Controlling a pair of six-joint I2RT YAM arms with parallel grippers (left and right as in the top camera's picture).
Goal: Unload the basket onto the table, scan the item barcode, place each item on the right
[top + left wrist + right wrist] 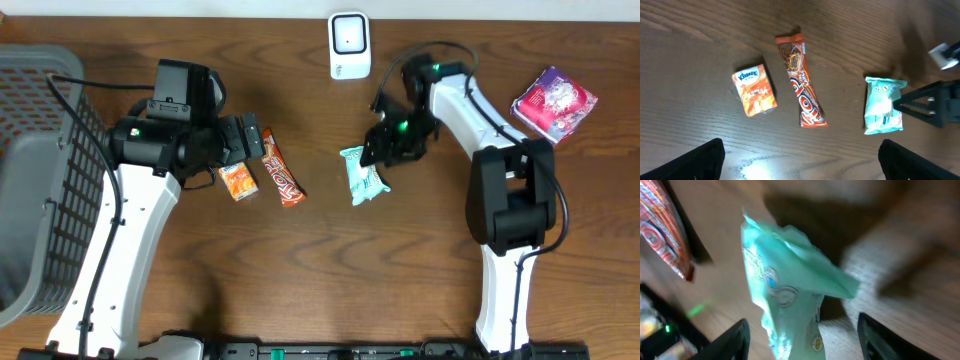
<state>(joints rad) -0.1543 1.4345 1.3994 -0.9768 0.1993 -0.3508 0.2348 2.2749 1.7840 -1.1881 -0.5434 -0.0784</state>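
Packet, teal and white, soft and crinkled, with small printed roundels on its face. It lies on the tabletop right of centre, below the white scanner. Right claw stands over its upper end, fingers spread either side, not pinching. To its left are an orange chocolate bar and an orange tissue pack. Left claw is spread wide, empty.

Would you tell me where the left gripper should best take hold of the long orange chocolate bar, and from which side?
Probably across its narrow width near the middle, coming straight down from above. The chocolate bar lies flat on the table, long and slim, with bare wood along both long edges; the tissue pack sits apart beside it. The open left gripper stands roughly crosswise to it.
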